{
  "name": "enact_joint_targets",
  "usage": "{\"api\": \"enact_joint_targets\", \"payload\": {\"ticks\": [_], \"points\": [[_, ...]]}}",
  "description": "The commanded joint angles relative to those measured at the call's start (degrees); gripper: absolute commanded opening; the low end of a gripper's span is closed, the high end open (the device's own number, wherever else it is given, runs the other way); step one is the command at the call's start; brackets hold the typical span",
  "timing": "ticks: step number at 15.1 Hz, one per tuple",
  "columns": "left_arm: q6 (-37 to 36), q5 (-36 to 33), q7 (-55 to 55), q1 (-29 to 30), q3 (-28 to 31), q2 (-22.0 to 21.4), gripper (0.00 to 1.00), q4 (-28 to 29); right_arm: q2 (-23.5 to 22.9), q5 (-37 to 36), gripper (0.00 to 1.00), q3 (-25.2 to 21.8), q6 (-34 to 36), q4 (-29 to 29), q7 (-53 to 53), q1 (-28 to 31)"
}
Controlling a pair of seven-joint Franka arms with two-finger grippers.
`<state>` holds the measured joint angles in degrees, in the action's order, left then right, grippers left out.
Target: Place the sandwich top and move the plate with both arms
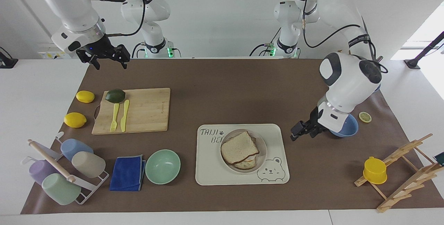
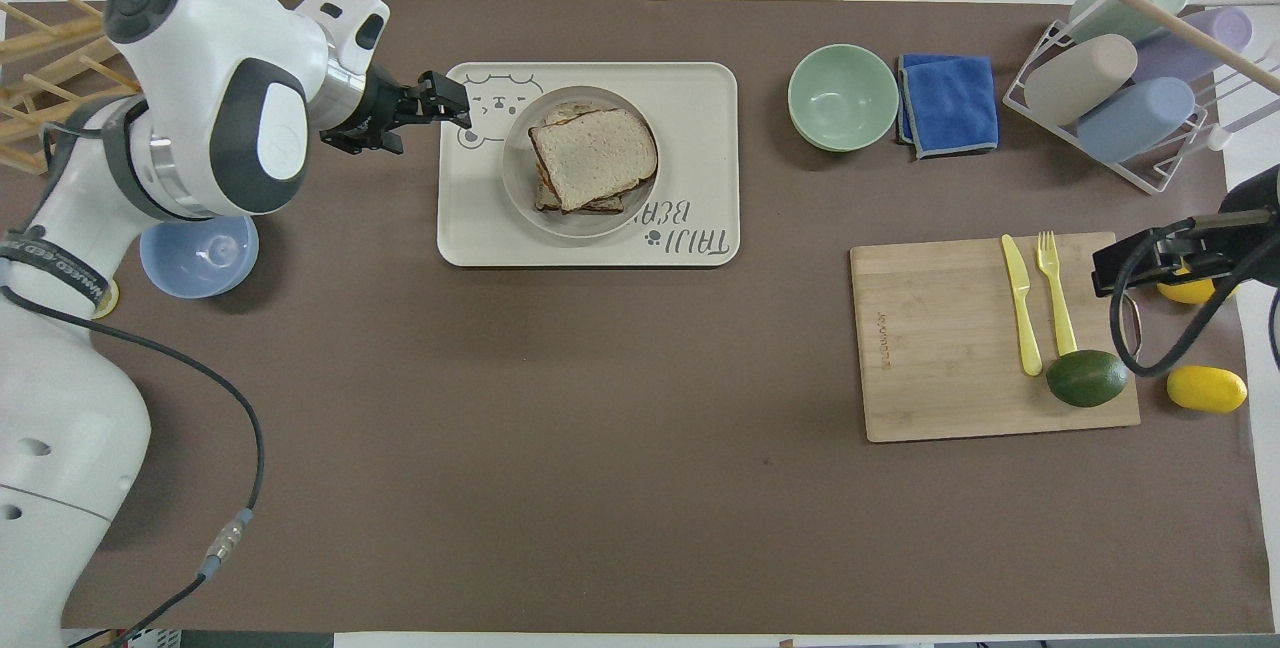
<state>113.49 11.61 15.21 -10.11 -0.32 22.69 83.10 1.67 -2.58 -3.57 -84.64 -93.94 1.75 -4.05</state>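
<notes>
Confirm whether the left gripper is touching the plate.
No. The left gripper hangs clear of the plate, off the tray's edge.

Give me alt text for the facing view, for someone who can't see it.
A sandwich top lies on a filled slice on a plate, which sits on a bear-print tray. The left gripper hangs empty over the brown mat beside the tray; the right gripper waits raised near the cutting board.
</notes>
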Motion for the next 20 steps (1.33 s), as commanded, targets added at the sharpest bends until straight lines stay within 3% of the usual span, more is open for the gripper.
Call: {"api": "enact_joint_targets", "payload": {"ticks": [1,6,9,14,20], "points": [[-5.19,-5.79,-0.53,0.00,0.24,-6.42,1.00,1.72,0.70,1.18,1.00,0.31,0.88,-0.19,1.41,0.98],[-15.56,-6.69,-0.70,1.85,0.50,-15.56,1.00,3.82,0.61,1.18,1.00,0.31,0.88,-0.19,1.41,0.98],[-20.92,-7.82,-0.79,1.41,0.50,-18.64,1.00,5.05,0.70,1.09,1.00,0.31,0.88,-0.19,1.41,0.98],[-21.12,-11.26,-0.97,0.61,0.06,-26.90,1.00,17.43,0.70,1.18,1.00,0.31,0.88,-0.19,1.41,0.98],[-21.12,-11.00,-3.16,4.13,-2.22,-26.65,1.00,16.31,0.61,1.09,1.00,0.31,0.79,-0.19,1.41,0.98]]}}
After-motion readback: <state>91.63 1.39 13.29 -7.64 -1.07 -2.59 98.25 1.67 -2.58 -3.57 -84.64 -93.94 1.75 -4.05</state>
